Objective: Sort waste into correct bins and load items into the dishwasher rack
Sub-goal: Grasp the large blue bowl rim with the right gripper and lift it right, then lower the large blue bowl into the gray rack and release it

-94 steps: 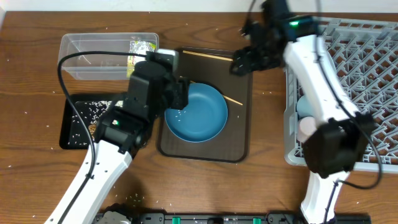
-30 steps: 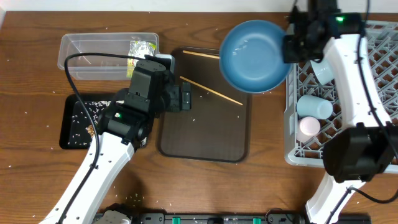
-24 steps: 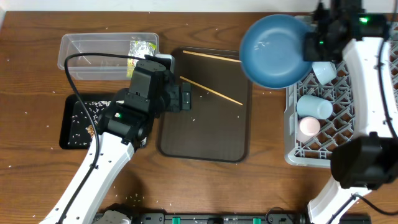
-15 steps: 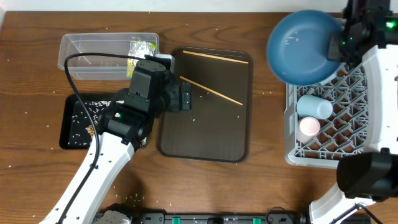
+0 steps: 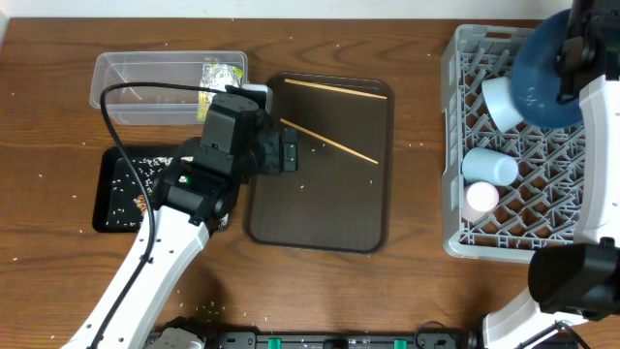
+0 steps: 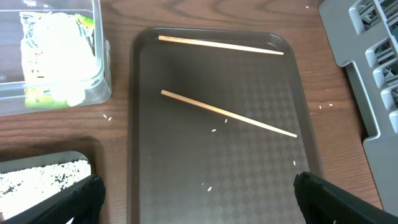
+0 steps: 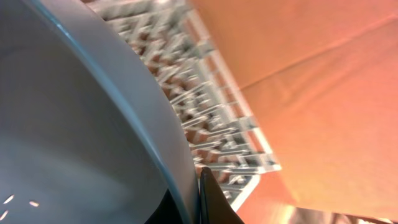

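The large darker blue bowl (image 5: pixel 541 73) hangs tilted over the upper right corner of the grey dishwasher rack (image 5: pixel 453 145), its rim pinched between the closed fingers of the right gripper (image 7: pixel 198 186). Just beside it in the rack sits a small light blue bowl (image 5: pixel 502 99), with a light blue cup (image 5: pixel 489 168) and a pinkish-white cup (image 5: pixel 480 199) lower down. At centre frame, two wooden chopsticks (image 5: pixel 329 142) lie apart on the brown serving tray (image 5: pixel 320 218). The left gripper (image 6: pixel 199 205) hovers over that tray's left edge, jaws spread wide and holding nothing. At upper left, the clear tub (image 5: pixel 126 97) holds a yellow-green wrapper (image 5: pixel 221 76); below it, white rice (image 5: pixel 136 173) lies scattered in the black tray (image 5: pixel 108 208).
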`<state>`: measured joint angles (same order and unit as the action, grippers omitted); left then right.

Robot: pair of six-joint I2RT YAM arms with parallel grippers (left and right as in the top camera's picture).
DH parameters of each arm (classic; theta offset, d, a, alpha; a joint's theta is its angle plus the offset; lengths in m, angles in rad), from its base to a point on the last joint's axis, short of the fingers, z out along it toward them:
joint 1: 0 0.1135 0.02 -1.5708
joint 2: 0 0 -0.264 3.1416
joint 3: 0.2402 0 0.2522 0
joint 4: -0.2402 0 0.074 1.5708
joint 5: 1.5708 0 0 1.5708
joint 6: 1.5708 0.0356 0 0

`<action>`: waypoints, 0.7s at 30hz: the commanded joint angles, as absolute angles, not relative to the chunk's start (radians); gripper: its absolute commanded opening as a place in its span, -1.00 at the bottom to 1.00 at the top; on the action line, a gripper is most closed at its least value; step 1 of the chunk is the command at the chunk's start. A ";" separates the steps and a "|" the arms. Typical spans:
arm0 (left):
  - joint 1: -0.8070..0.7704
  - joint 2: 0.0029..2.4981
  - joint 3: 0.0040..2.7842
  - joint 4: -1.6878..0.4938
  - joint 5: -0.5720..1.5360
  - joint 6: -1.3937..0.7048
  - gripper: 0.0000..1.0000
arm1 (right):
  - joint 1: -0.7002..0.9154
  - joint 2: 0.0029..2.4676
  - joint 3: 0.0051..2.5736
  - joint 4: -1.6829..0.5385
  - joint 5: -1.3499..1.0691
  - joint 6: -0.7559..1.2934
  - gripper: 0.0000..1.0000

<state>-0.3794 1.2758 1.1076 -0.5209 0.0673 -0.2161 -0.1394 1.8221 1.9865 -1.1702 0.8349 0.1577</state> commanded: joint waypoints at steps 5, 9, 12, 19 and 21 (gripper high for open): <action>-0.374 1.282 1.121 -0.523 0.055 -0.220 0.96 | -0.220 1.792 1.995 -1.073 0.999 0.186 -0.97; -0.374 1.282 1.121 -0.523 0.055 -0.220 0.96 | -0.287 1.792 1.995 -1.014 0.999 0.185 -0.97; -0.374 1.282 1.121 -0.523 0.055 -0.220 0.96 | -0.339 1.792 1.995 -0.978 0.998 0.181 -0.97; -0.374 1.282 1.121 -0.523 0.055 -0.220 0.96 | -0.423 1.795 1.995 -0.859 0.986 0.082 -0.98; -0.374 1.282 1.121 -0.523 0.055 -0.220 0.96 | -0.440 1.796 1.995 -0.817 0.963 0.030 -0.97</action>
<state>-0.3794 1.2758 1.1076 -0.5205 0.0673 -0.2161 -0.4141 1.8221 1.9865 -0.8471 0.9581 0.1005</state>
